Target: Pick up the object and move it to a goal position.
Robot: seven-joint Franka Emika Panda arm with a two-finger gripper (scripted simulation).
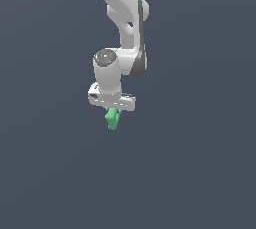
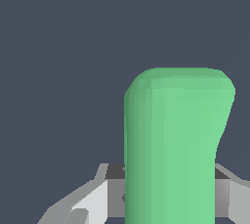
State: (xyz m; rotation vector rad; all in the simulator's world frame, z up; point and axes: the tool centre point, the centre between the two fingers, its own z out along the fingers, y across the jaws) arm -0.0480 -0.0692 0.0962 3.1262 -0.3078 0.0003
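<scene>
The gripper [image 1: 113,110] is clenched on the green block [image 1: 113,119], which hangs straight below it, a finger [image 2: 93,201] on each side.

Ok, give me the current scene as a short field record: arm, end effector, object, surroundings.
arm: white Panda, reaching down from the top of the exterior view
end effector: pointing down, shut on the green block
green block: held between the fingers, hanging below the white hand, narrower than it; fills much of the wrist view
surroundings: plain dark grey background in both views
goal marker: none visible
</scene>
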